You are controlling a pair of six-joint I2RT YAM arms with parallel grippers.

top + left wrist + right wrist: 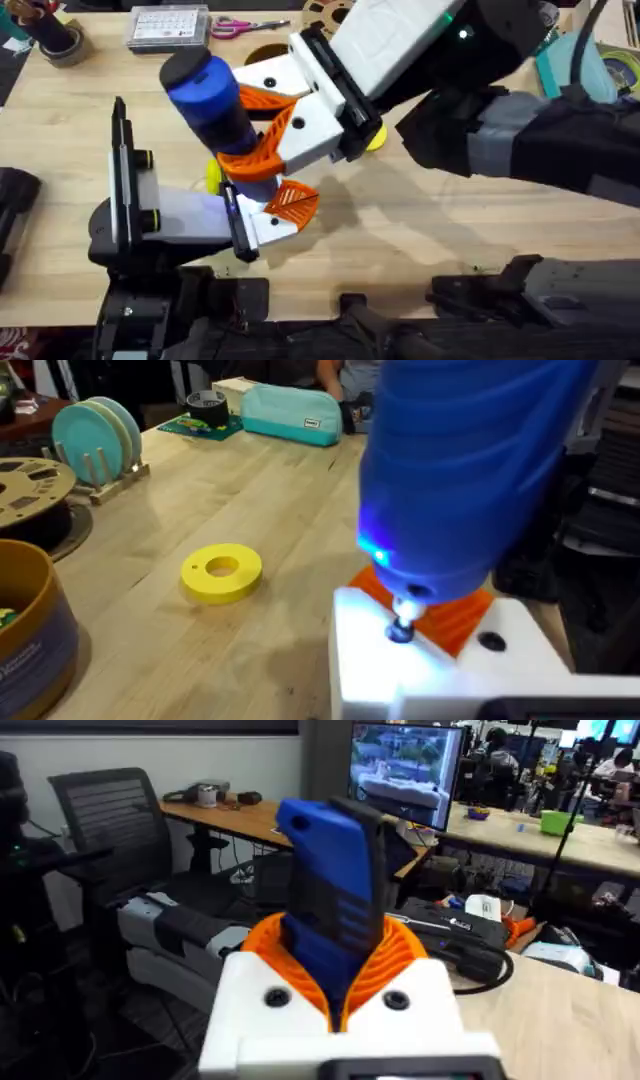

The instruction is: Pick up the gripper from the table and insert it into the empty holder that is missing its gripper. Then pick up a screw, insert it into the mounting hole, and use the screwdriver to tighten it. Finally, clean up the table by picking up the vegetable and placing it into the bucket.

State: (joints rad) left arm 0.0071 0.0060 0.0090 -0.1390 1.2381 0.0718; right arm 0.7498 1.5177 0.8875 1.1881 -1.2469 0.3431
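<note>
— Screwdriver (212, 100), blue, at centre-left of the overhead frame: who has it?

— The right gripper (268, 128). Its orange ribbed pads (262, 97) are clamped on the blue body from both sides, and the white fingers run up and right to the dark arm crossing the upper right of the frame. In the right wrist view the screwdriver (335, 900) stands between the same orange pads (395, 960), rising toward the middle of the frame.

— And the tip?

— In the left wrist view the screwdriver (470, 460) takes up the upper right, a blue light lit at its lower edge, and its metal tip sits on a screw (401, 630) in the white holder (370, 660) at lower centre. The gripper (455, 618), orange and ribbed, lies against that holder just right of the tip.

— The left gripper (255, 215)?

— Low and left of centre in the overhead frame, under the screwdriver; whether its fingers are open or closed cannot be told.

— Anything else on the table?

— A yellow ring (221, 572) lies well left of the holder, and the bucket (30, 630), tan-rimmed with a bluish body, stands at the lower left edge of the left wrist frame.
</note>
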